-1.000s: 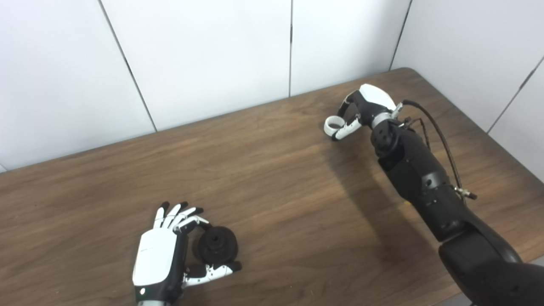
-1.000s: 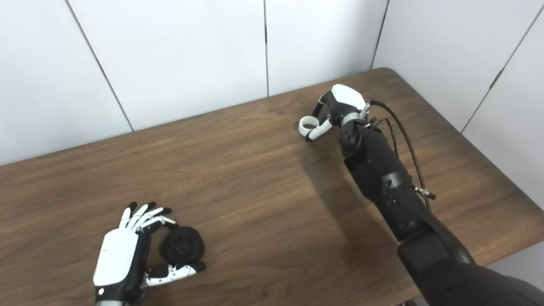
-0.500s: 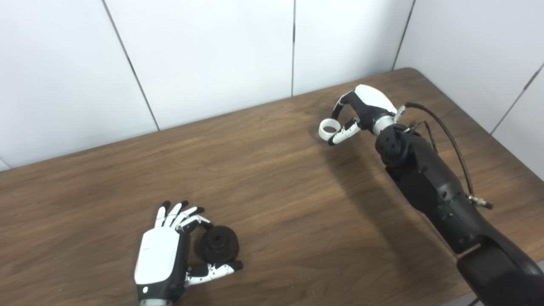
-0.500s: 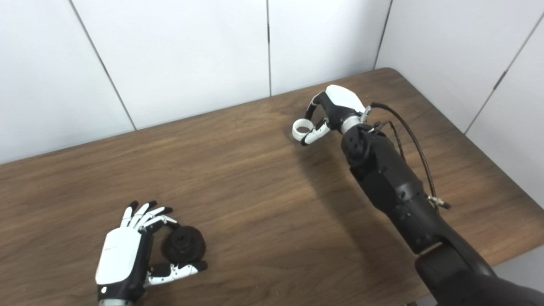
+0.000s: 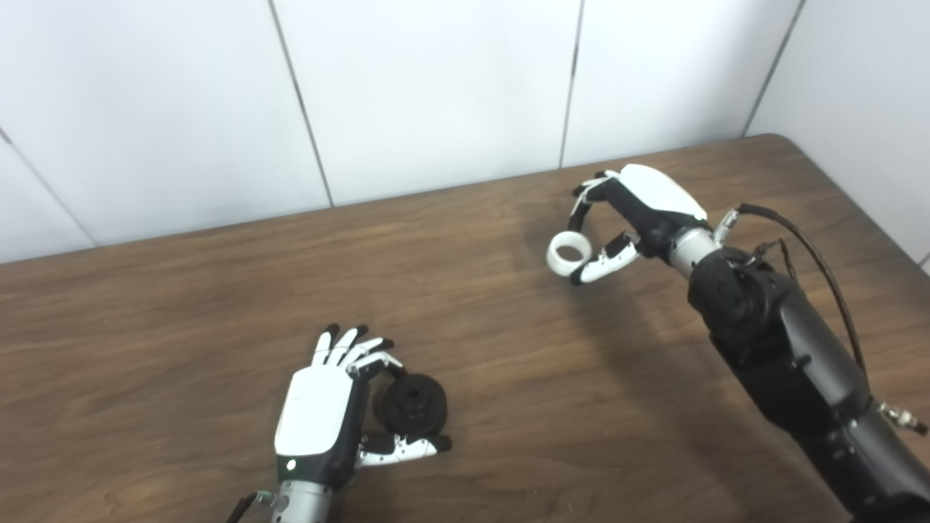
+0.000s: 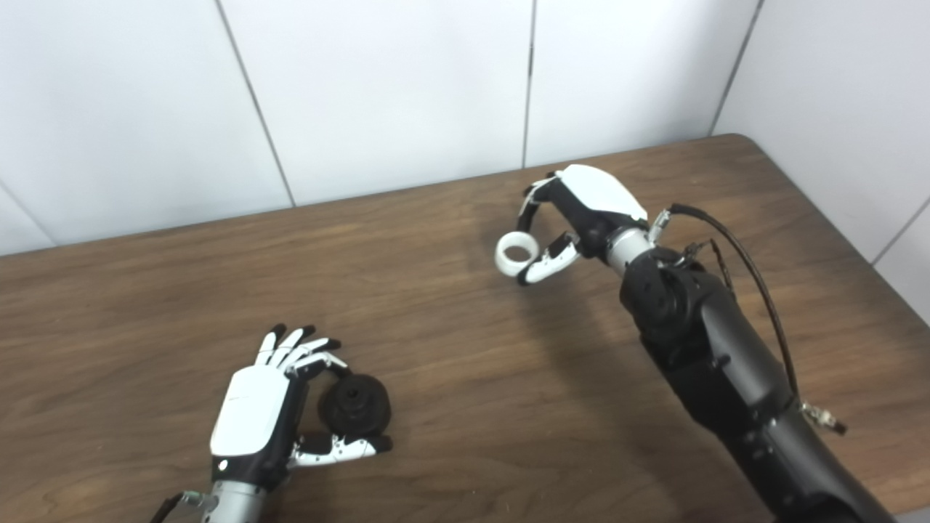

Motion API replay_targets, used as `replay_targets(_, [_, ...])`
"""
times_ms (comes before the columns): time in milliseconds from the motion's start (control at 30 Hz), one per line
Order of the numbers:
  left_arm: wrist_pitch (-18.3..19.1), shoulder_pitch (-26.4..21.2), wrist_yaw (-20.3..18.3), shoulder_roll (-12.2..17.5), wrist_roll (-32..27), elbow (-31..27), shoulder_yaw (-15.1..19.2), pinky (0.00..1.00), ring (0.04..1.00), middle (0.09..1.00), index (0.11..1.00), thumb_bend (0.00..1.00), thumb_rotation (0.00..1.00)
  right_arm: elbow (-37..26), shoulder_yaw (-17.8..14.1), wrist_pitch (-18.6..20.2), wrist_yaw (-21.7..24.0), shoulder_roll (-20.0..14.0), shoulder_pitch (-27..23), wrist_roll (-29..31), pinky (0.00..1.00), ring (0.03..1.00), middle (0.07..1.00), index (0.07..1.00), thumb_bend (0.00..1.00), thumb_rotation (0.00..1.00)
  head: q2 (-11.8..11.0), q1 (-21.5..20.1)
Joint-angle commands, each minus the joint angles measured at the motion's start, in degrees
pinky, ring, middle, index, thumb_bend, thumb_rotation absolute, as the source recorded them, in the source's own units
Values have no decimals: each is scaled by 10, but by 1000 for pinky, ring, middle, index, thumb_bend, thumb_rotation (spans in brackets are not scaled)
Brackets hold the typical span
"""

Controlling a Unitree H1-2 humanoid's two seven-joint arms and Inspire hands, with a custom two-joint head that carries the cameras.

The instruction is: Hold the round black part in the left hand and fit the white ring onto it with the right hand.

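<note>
Left hand (image 5: 317,428) low at the near left of the table (image 5: 182,327), back of hand up, fingers (image 5: 349,347) and thumb curled round the round black part (image 5: 414,404). The part sits on the hand's right side, pinched between a fingertip at the top and the thumb underneath, its face with the centre hole turned up toward the cameras. Whether it rests on the wood or hangs just above is unclear.

Right hand (image 5: 639,211) far right, raised over the table, arm coming in from the bottom right with a black cable (image 5: 814,240) looping by the wrist. It grips the white ring (image 5: 566,253) at its left end, a finger on the ring's top edge, thumb below. The ring's hole is open to view and its shadow falls on the wood below.

Ring and black part are well apart, ring up and to the right of the part. White wall panels (image 5: 436,94) stand behind the table.
</note>
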Motion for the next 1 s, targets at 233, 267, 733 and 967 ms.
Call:
replay_targets(233, [16, 56, 11, -15, 7, 39, -22, 1000, 911, 792, 482, 523, 50, -111, 5, 1, 84, 32, 18, -36, 1000, 951, 845, 484, 524, 135, 20, 39])
replay_targets(267, [19, 57, 10, -17, 9, 37, -23, 1000, 912, 792, 482, 523, 51, -121, 8, 1, 91, 36, 20, -39, 1000, 949, 846, 484, 524, 135, 23, 46])
replay_targets(733, [29, 60, 1, -26, 13, 27, -29, 1000, 921, 795, 482, 523, 50, -189, 60, -8, 130, 107, 51, -57, 1000, 950, 840, 483, 524, 133, 44, 58])
replay_targets(967, [31, 60, -4, -30, 11, 27, -30, 1000, 921, 795, 483, 523, 50, -183, 84, -5, 132, 137, 58, -66, 1000, 964, 846, 483, 523, 132, 48, 58])
